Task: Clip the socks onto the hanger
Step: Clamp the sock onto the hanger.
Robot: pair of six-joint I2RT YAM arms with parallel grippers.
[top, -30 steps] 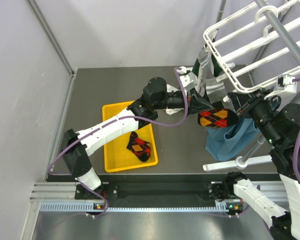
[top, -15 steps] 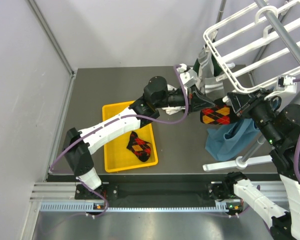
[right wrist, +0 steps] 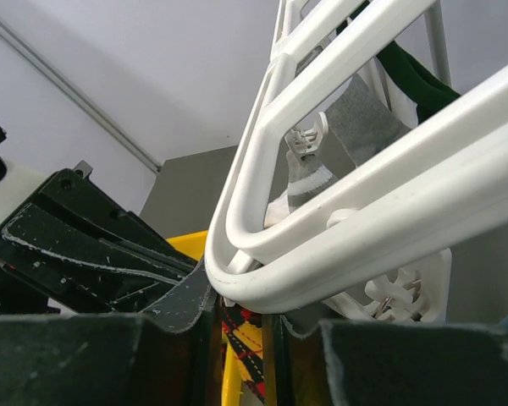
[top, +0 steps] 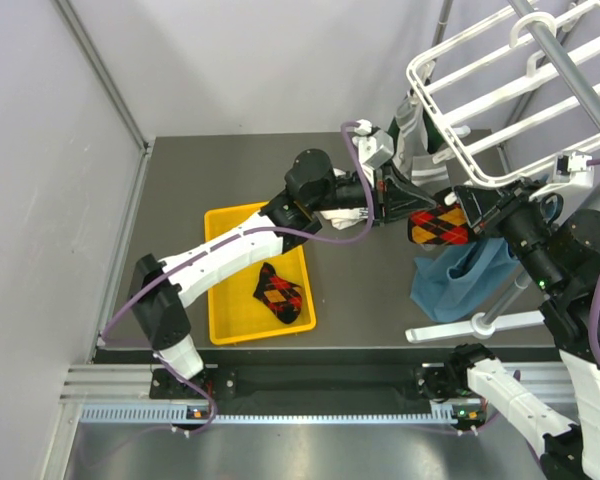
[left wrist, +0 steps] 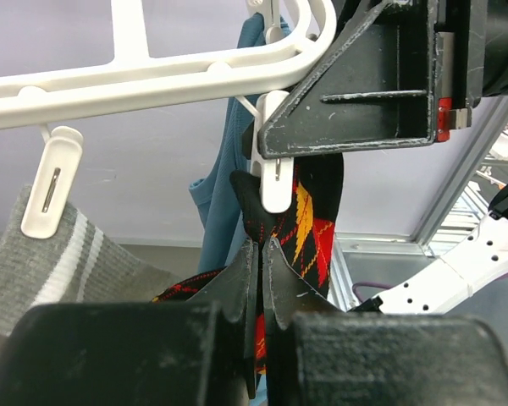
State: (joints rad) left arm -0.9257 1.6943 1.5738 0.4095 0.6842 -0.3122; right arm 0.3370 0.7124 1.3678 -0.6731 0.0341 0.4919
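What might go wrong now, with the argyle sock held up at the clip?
The clip may shut beside the argyle sock, not on it: I cannot see fabric in its mouth. The left gripper pinches only a narrow fold, so the sock could slip. The right gripper crowds the hanger and may push it.

Hanger (right wrist: 364, 228) and grey pole (top: 570, 66) — crowding the right side.

A yellow tray (top: 230, 312) sits on the left half of the dark table (top: 210, 170). To the right, 1 blue cloth (top: 462, 280) shows beside a grey metal stand pole (top: 578, 86).
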